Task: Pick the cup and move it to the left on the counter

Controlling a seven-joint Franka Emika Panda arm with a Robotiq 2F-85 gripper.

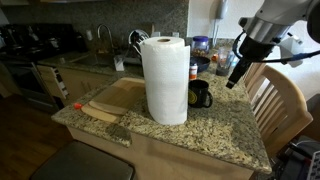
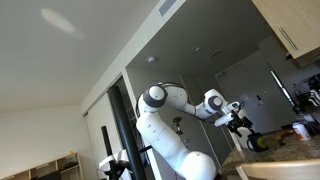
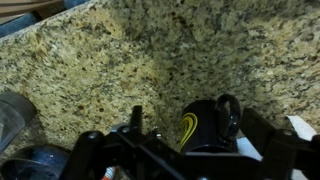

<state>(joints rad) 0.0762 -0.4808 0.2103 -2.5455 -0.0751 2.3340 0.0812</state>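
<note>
Wrist view is showing the cup [image 3: 14, 115] and mug [image 3: 205, 125] standing apart on the counter [image 3: 120, 60], the gripper [image 1: 235, 78] hovering above, fully open.

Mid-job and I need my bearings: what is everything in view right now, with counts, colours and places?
cup: one, clear grey-tinted, on the counter at the left edge of the wrist view
mug: one, glossy black, beside the paper towel roll
paper towel roll: one, white, upright mid-counter
cutting boards: two, pale wood, on the counter by the roll
counter: one, speckled beige-brown granite
chair: one, wooden, at the counter's side
arm: one, white
gripper: one, black, above the counter near the mug; fully open
</note>
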